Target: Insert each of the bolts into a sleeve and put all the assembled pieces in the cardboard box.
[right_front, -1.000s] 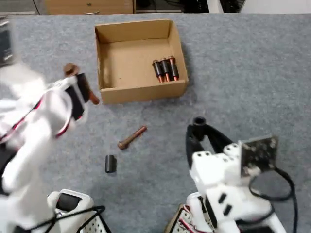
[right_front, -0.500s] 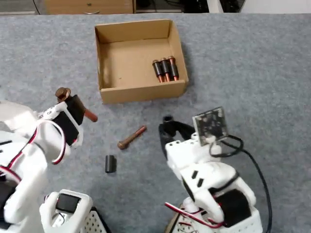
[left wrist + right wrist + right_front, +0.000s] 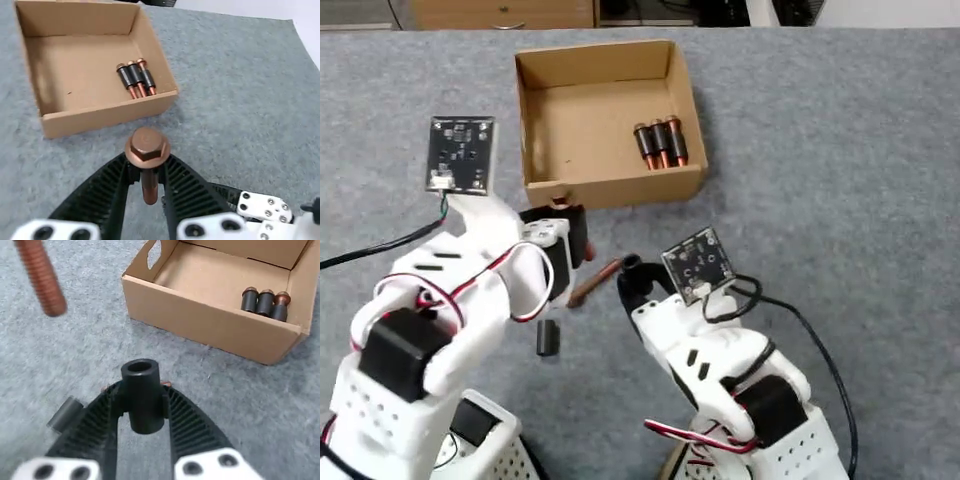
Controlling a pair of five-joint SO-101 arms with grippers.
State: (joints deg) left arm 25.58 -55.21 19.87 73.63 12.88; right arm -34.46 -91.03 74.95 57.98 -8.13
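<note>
Left jaws clamp a copper hex-head bolt point(image 3: 146, 150), threaded tip pointing down, slightly tilted; right jaws hold a black tubular sleeve point(image 3: 142, 397) upright, bore up.

The cardboard box point(image 3: 610, 190) is plain tan; the three assembled pieces point(image 3: 661, 143) inside show black over copper. The bolt point(image 3: 147, 150) is copper, the sleeve point(image 3: 142, 390) matte black. The table point(image 3: 840, 150) is mottled grey. The left gripper point(image 3: 146, 167) and right gripper point(image 3: 141, 397) are ribbed black.
</note>
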